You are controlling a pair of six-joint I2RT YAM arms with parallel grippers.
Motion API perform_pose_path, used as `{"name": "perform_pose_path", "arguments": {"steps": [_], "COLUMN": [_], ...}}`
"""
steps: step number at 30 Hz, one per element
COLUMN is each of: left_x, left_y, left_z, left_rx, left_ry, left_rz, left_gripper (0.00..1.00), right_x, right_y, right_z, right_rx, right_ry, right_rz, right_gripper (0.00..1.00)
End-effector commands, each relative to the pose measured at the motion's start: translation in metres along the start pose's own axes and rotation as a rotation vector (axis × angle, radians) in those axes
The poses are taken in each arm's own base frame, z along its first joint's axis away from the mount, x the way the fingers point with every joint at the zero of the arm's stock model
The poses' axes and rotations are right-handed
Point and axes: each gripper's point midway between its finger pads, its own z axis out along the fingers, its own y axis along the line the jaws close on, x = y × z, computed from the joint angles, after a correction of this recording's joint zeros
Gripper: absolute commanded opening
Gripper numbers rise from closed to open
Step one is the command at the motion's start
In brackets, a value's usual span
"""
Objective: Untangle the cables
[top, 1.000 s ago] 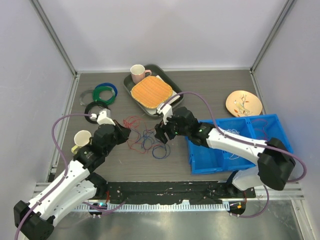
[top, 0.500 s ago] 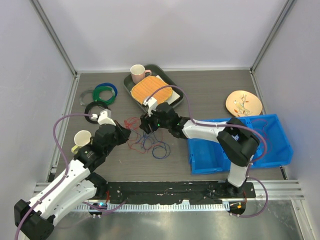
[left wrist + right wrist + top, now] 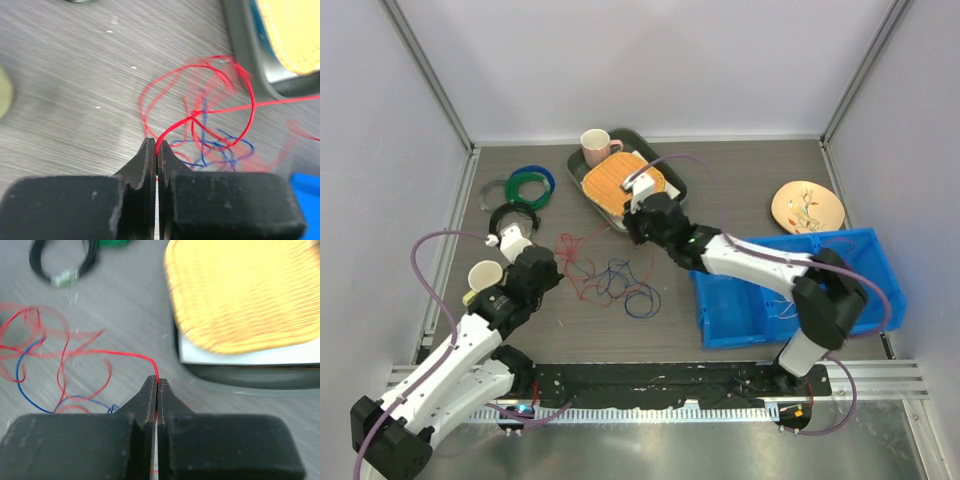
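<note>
A tangle of thin red cable (image 3: 577,246) and blue cable (image 3: 620,277) lies on the table's middle. My left gripper (image 3: 558,267) is shut on one red strand at the tangle's left side; in the left wrist view that red cable (image 3: 248,100) rises from the closed tips (image 3: 156,145) over the blue cable (image 3: 222,148). My right gripper (image 3: 632,236) is shut on another part of the red cable (image 3: 115,353) beside the tray's near corner, as its tips (image 3: 157,382) show. The blue cable (image 3: 20,374) trails at the right wrist view's left. White strands (image 3: 782,268) lie in the blue bin.
A dark tray (image 3: 672,180) holds an orange mat (image 3: 623,186) and a pink mug (image 3: 595,147). Green and blue ring coils (image 3: 530,183) and a black coil (image 3: 510,215) sit at the left, near a cream cup (image 3: 483,275). A blue bin (image 3: 880,290) and a plate (image 3: 807,207) stand right.
My right gripper went from open over the tangle to shut on the red cable and drew back toward the tray. The left gripper shifted slightly left, and the red loops spread out.
</note>
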Motion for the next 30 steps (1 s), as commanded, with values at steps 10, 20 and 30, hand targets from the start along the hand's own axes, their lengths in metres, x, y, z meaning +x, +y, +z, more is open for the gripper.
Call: {"name": "perform_pose_path", "arguments": {"steps": [10,20,30], "left_x": [-0.018,-0.016,-0.010], "left_y": [0.097,0.117,0.099], "left_z": [0.022,0.024,0.032], "left_rx": [-0.361,-0.476,-0.350], "left_ry": [-0.032,-0.007,0.059], "left_rz": [-0.208,-0.204,-0.216], "left_gripper": [0.00,0.00,0.02], "right_x": [-0.193,-0.165,-0.166], "right_y": [-0.121,-0.163,-0.149], "right_z": [-0.234,-0.330,-0.369], "right_rx": [0.399,0.652,0.558], "right_ry": [-0.623,-0.783,-0.897], "right_rz": [0.193,0.343,0.286], "right_gripper": [0.01,0.01,0.01]}}
